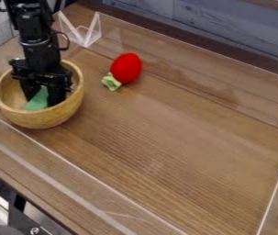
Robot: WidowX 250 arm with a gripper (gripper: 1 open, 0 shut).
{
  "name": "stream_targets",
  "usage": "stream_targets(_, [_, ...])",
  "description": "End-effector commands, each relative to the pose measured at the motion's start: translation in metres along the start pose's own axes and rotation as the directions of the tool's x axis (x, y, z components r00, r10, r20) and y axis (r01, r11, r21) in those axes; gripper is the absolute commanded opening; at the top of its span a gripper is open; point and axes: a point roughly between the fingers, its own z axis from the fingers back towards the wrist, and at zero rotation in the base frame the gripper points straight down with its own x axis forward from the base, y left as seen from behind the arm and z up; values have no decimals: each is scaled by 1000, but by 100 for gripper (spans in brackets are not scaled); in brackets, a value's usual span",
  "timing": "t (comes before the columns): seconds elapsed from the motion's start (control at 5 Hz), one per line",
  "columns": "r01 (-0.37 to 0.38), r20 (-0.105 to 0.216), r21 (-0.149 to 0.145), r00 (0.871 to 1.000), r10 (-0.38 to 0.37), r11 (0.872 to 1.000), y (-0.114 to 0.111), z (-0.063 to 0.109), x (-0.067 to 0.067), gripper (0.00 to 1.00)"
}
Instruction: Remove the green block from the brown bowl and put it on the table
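The brown bowl (39, 108) sits at the left side of the table (178, 128). Inside it lies the green block (36, 99), partly hidden by the black gripper (39, 94), which reaches straight down into the bowl. The fingers stand on either side of the block and look closed against it. The block still rests inside the bowl.
A red strawberry-like toy (125, 69) with a pale green stub lies right of the bowl. Low clear plastic walls (83, 33) run along the table's edges. Open wood surface stretches to the right and front of the bowl.
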Motion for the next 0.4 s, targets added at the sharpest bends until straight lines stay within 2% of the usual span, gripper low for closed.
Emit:
stream_targets(0.0, [-34, 20, -3, 999, 34, 999, 7, 4, 5, 0])
stream_targets(0.2, [-50, 44, -24, 998, 51, 998, -2, 21, 2, 0])
